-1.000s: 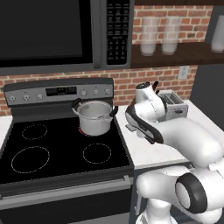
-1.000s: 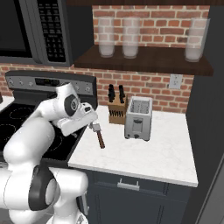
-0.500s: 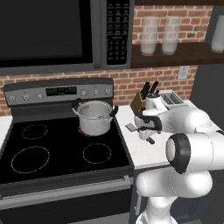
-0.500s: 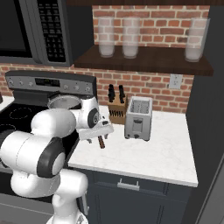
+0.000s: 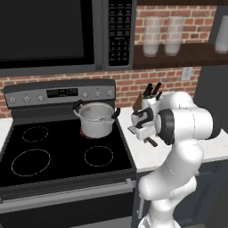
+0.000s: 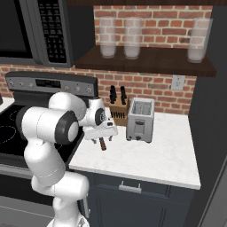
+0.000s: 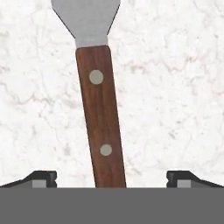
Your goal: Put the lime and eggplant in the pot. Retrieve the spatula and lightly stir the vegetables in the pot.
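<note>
Claw hangs released over your spatula on the worktop, straddling its handle; base views add the pot and the bent arm.

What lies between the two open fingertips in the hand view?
The spatula: its wooden handle runs up between them on bare marble counter, touching neither fingertip.

Worktop right half: bare marble, free passage up to the front edge.
Worktop back edge: toaster and knife block stand side by side, blocking the wall side.
Spatula flanks: bare marble on both sides of the handle.
Worktop left edge: stove adjoins; pot stands on the rear burner.
</note>
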Motion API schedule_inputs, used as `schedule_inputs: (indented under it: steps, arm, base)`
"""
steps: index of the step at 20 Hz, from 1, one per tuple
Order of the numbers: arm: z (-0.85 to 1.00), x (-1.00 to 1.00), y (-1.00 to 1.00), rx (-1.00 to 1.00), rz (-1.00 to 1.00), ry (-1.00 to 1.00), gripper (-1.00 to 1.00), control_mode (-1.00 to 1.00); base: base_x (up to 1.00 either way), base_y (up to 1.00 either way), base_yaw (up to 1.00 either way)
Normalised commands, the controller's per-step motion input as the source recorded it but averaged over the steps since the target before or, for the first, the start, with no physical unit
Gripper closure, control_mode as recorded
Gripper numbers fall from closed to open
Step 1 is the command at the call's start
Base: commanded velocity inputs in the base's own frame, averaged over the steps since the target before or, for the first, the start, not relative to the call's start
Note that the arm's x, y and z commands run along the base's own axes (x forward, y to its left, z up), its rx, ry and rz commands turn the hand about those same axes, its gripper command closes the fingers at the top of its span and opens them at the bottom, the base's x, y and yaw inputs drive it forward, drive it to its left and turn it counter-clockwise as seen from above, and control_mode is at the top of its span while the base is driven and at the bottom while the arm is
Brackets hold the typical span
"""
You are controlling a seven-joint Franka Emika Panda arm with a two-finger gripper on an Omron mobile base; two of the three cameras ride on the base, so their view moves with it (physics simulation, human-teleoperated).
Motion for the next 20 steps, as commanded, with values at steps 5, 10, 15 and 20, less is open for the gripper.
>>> schedule_inputs:
  steps: [5,10,15,20]
  arm:
    - [-0.35,-0.05,0.00,0.00,-0.03,0.00,-1.00,-1.00]
    - [-0.06,-0.26,-0.02,0.00,-0.01,0.00,-1.00,-1.00]
    - [-0.06,-0.09,-0.18,0.00,0.00,0.00,-1.00,-1.00]
    - [-0.30,0.00,-0.20,0.01,0.00,0.02,-1.00,-1.00]
  base:
    - [0.00,0.00,0.00]
    - [0.00,0.00,0.00]
    - [0.00,0.00,0.00]
    - [0.00,0.00,0.00]
